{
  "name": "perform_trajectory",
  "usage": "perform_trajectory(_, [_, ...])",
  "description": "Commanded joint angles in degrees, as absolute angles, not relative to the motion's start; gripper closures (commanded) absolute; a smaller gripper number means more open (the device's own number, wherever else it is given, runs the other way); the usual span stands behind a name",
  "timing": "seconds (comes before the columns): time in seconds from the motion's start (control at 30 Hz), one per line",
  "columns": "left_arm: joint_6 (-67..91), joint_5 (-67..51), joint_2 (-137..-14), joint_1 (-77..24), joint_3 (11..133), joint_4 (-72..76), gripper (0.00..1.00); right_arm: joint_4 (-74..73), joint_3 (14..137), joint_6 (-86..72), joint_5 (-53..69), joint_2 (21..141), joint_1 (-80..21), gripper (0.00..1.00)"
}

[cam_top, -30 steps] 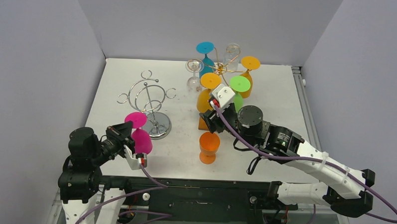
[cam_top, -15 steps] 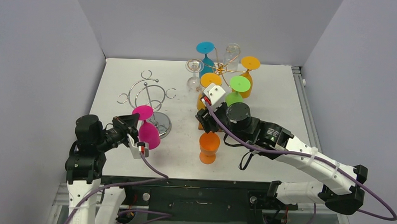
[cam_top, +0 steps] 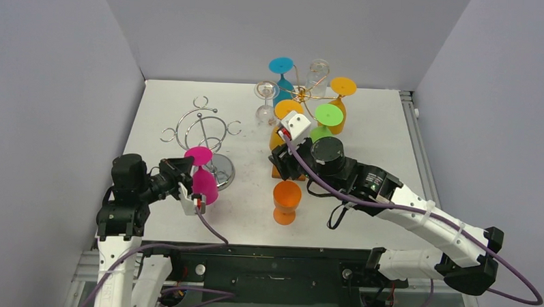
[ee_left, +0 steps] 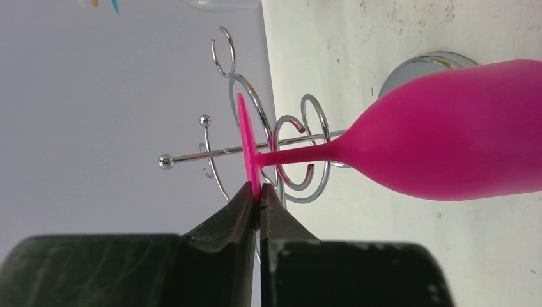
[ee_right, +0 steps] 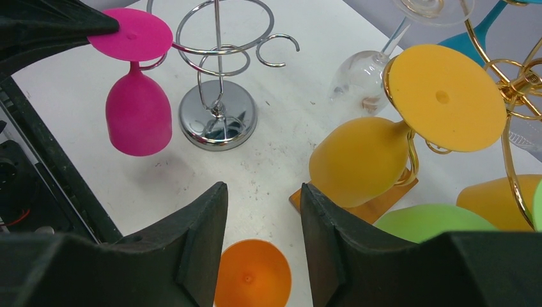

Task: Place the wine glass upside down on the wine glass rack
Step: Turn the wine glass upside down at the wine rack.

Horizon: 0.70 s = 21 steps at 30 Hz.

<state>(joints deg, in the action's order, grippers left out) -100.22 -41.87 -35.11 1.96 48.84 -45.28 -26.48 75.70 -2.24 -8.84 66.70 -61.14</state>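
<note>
Transport step in hand: pink wine glass (ee_left: 447, 134) held inverted, bowl down and clear of the desk (cam_top: 161, 109), edge of its foot disc pinched between the fully closed left fingers (ee_left: 233, 220), its stem already inside a hook of the chrome rack (cam_top: 200, 127). Next, as judged: open the left fingers to leave the glass hanging on the hook. Right fingers (ee_right: 198, 236) about half open, empty, above the desk near an upturned orange wine glass (ee_right: 252, 281).

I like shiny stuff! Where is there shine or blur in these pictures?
Left wrist view: black fingers look soft up close, pink glass sharp. Right wrist view: silver rack gleams at its base; the glass throws a faint shadow on the table.
</note>
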Motion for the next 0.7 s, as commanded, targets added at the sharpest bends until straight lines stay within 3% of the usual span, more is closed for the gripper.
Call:
perform_trajectory(0.0, [-101.6, -41.7, -35.7, 1.8, 48.9, -41.3, 1.0, -25.5, 76.3, -3.5, -8.0, 66.2, -60.6, 0.59])
perform_trajectory(0.07, [-101.8, -41.6, -35.7, 1.8, 48.4, -41.3, 0.95, -25.8, 75.7, -4.1, -8.1, 65.8, -60.4, 0.58])
perform_trajectory(0.17, [-103.2, -41.3, -35.1, 1.8, 47.5, -42.2, 0.68, -25.9, 73.9, -5.2, -8.1, 64.6, -60.4, 0.57])
perform_trajectory(0.27, [-104.6, -41.1, -35.2, 1.8, 47.4, -44.3, 0.58, -25.9, 72.1, -6.2, -8.5, 63.3, -60.4, 0.56])
perform_trajectory(0.53, [-103.6, -39.4, -35.2, 1.8, 48.1, -46.1, 0.51, -28.1, 70.6, -7.8, -9.0, 61.4, -60.4, 0.54])
perform_trajectory(0.6, [-103.0, -38.7, -34.8, 1.8, 48.5, -47.4, 0.41, -29.4, 70.4, -8.3, -8.7, 61.3, -60.4, 0.51])
perform_trajectory(0.67, [-101.4, -37.8, -34.1, 1.8, 48.6, -48.0, 0.25, -30.7, 69.9, -9.2, -8.0, 61.4, -60.4, 0.48])
